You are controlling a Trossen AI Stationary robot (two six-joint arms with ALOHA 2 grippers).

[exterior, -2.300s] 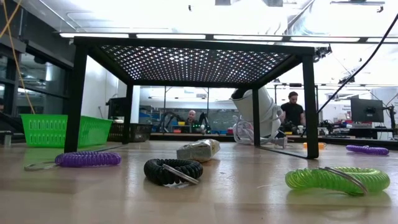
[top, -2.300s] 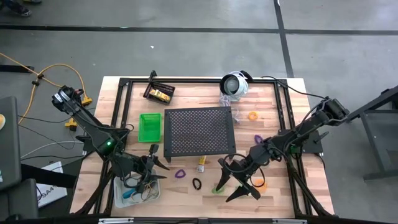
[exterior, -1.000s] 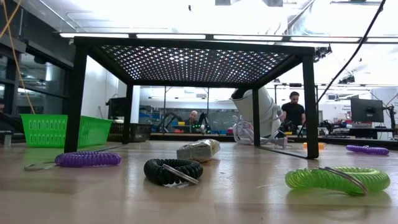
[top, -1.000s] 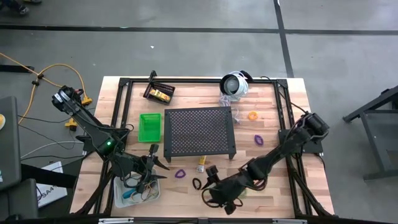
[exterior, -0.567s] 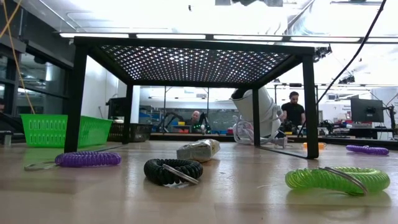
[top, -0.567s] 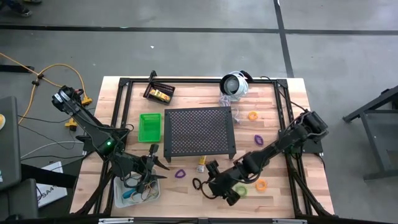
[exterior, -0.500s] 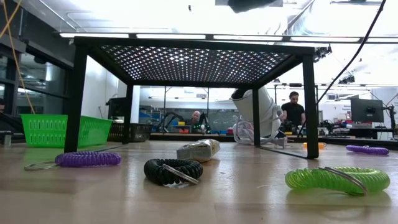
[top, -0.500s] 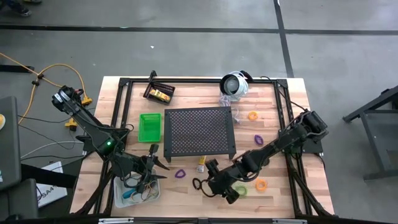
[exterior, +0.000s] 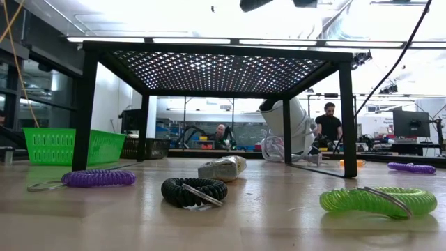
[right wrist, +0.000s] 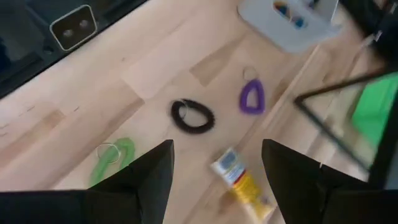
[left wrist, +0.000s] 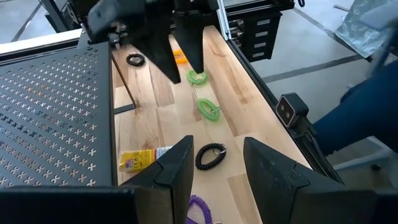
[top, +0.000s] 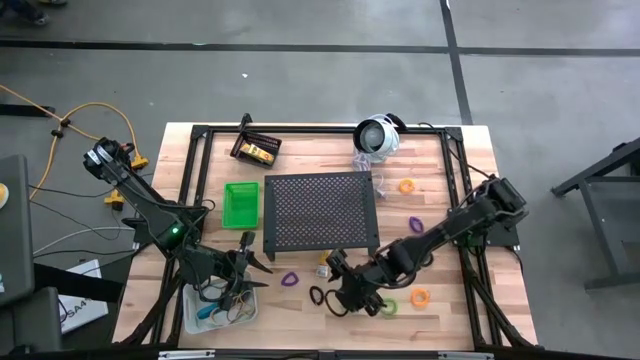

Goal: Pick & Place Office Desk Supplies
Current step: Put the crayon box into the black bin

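Hovering above the near middle of the table point(top: 440, 160), the right gripper point(top: 338, 285) has its two fingers spread wide with nothing between them. In the right wrist view the black coil loop point(right wrist: 192, 116) lies on the wood straight ahead of the spread fingers, with the yellow tube point(right wrist: 239, 180) nearer the gripper, the purple coil loop point(right wrist: 250, 96) just beyond it, and a green coil loop point(right wrist: 114, 157) off to one side. From above, the black coil loop point(top: 317, 296) sits just left of the gripper, touching nothing, and the purple coil loop point(top: 291, 280) lies a little farther left. The green coil loop point(top: 386, 304) lies just right of the gripper, under the arm's wrist, and an orange loop point(top: 420, 296) lies farther right. The yellow tube point(top: 322, 270) rests at the near edge of the black perforated stand point(top: 320, 210).

The left gripper point(top: 240, 283) hangs over the clear bin point(top: 192, 318) at the near left corner, its fingers parted and holding nothing. The green bin point(top: 240, 203) stands left of the stand, and the black bin point(top: 257, 150) sits at the far left. Another purple loop point(top: 415, 222) and another orange loop point(top: 406, 186) lie on the right side, well apart from either gripper.
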